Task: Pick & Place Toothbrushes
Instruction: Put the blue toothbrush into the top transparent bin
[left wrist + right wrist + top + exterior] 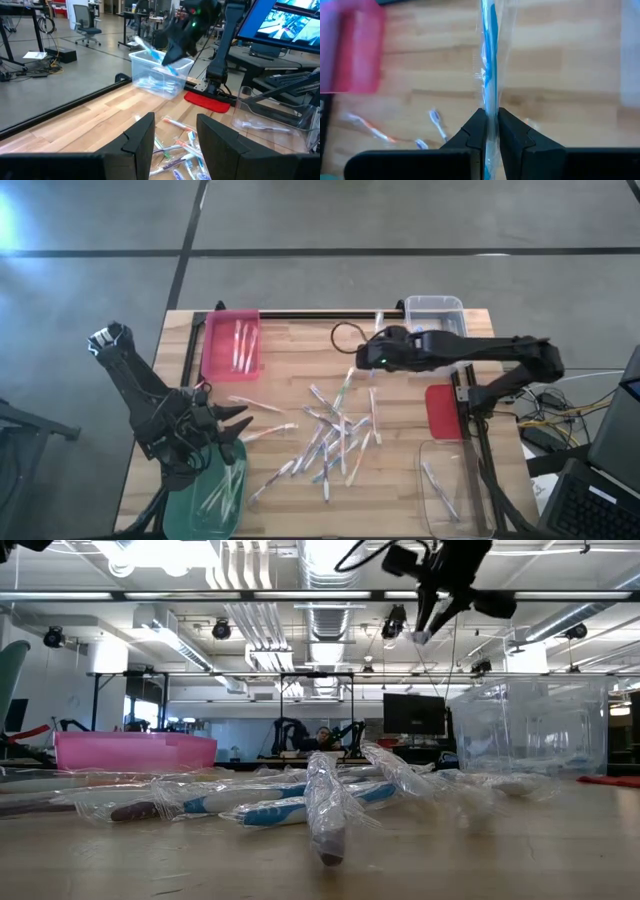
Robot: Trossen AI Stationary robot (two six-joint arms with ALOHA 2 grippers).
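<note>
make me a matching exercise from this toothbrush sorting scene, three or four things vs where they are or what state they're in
Things:
1. right gripper
2. left gripper
3. pink bin
4. green bin

States or places:
A. open, above the green bin
B. far edge of the table, left side, a few toothbrushes inside
C. shut on a blue toothbrush
D. near edge, under the left arm

Pairs: 1-C, 2-A, 3-B, 4-D

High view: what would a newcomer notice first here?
First, the loose heap of wrapped toothbrushes in the middle of the wooden table. Next, the right gripper, raised above the far side of the heap, shut on a blue toothbrush. The left gripper hangs open over the green bin at the near left corner.
</note>
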